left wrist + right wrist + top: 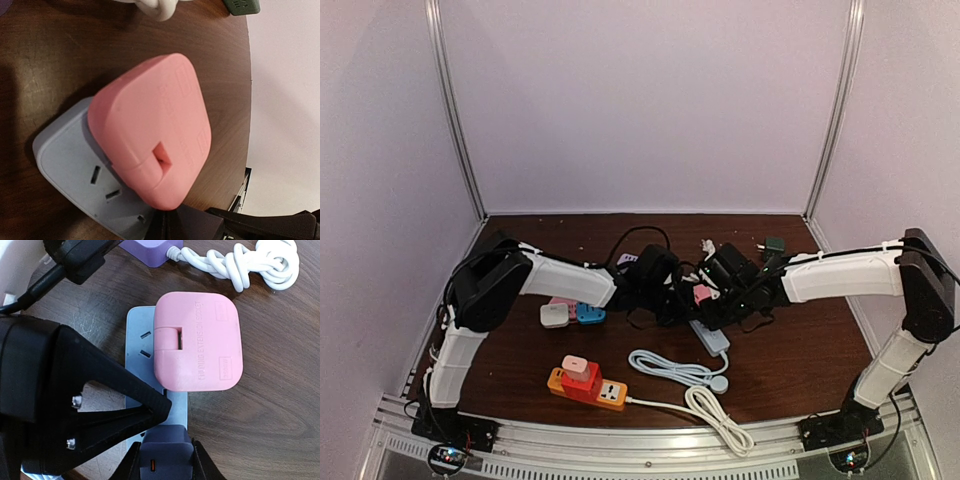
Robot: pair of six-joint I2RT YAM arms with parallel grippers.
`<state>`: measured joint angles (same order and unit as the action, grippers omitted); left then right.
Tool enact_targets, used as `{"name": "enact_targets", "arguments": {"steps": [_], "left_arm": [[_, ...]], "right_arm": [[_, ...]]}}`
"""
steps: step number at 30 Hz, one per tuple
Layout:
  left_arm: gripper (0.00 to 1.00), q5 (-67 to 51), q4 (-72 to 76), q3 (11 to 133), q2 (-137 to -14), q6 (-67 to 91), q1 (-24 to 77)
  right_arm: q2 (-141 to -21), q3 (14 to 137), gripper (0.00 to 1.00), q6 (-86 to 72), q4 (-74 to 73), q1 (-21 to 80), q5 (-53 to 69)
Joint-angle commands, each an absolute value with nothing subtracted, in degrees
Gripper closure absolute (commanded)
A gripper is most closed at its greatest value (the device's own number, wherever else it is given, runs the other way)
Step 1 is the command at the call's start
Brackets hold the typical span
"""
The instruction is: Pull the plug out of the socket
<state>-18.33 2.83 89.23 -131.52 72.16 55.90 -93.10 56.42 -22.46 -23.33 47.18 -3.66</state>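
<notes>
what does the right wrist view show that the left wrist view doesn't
Only the right wrist view: a purple adapter at the top, raised lettering along the pink plug, and a purple block with an orange light held between the fingers of the right gripper.
Only the left wrist view: a green object at the table's far edge and the pale wall.
Both: the pink plug seated on the grey-blue socket strip, on the brown table.

The top external view looks down from above and behind onto the whole brown surface (800, 350). The 2 wrist views hang very near the pink plug (197, 342) on the grey socket strip (140, 340), left slanted, right less so. All 3 share that plug.
</notes>
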Motion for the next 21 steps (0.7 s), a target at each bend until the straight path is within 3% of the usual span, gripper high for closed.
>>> {"name": "enact_targets", "arguments": {"steps": [1, 21], "left_arm": [[1.00, -15.0, -11.0, 85.3, -136.2, 72.2, 57.1], [1.00, -14.8, -10.6, 83.9, -135.3, 72.1, 57.4]], "right_arm": [[-89.6, 60.8, 0.86, -22.1, -23.0, 46.6, -6.8], [-95.2, 64.7, 0.86, -23.5, -26.7, 44.1, -3.0]]}}
